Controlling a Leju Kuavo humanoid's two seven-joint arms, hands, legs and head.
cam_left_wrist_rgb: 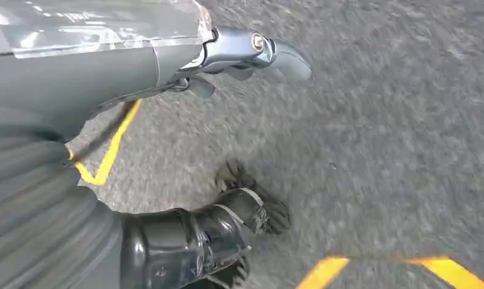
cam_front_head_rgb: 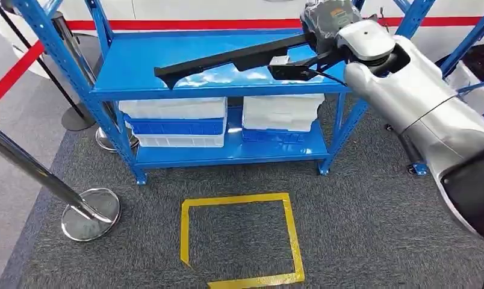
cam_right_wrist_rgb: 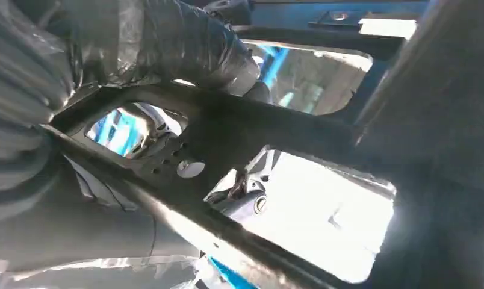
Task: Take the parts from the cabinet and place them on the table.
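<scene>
the rack [cam_front_head_rgb: 137, 90] is the reference: one blue steel unit with two shelves in view, standing on grey carpet [cam_front_head_rgb: 372, 205].

one part [cam_front_head_rgb: 227, 61], a long black frame with openings, lies slanted over the rack's upper shelf, its narrow end toward the rack's left post. the right hand [cam_front_head_rgb: 327, 21] is clamped on the part's wide end at the rack's right side. in the right wrist view the dark fingers [cam_right_wrist_rgb: 197, 45] wrap over a bar of the part [cam_right_wrist_rgb: 276, 138].

on the rack's lower shelf sit two stacks of trays [cam_front_head_rgb: 173, 120]: the left stack white with one blue tray between, the right stack white over blue.

the left hand [cam_left_wrist_rgb: 251, 54] hangs over the carpet [cam_left_wrist_rgb: 378, 120], fingers apart and holding nothing.

in front of the rack, one yellow tape square [cam_front_head_rgb: 242, 238] is marked on the carpet. two chrome posts [cam_front_head_rgb: 77, 205] stand left of the rack, one near and one further back. one red band [cam_front_head_rgb: 11, 75] runs left of the rack.
</scene>
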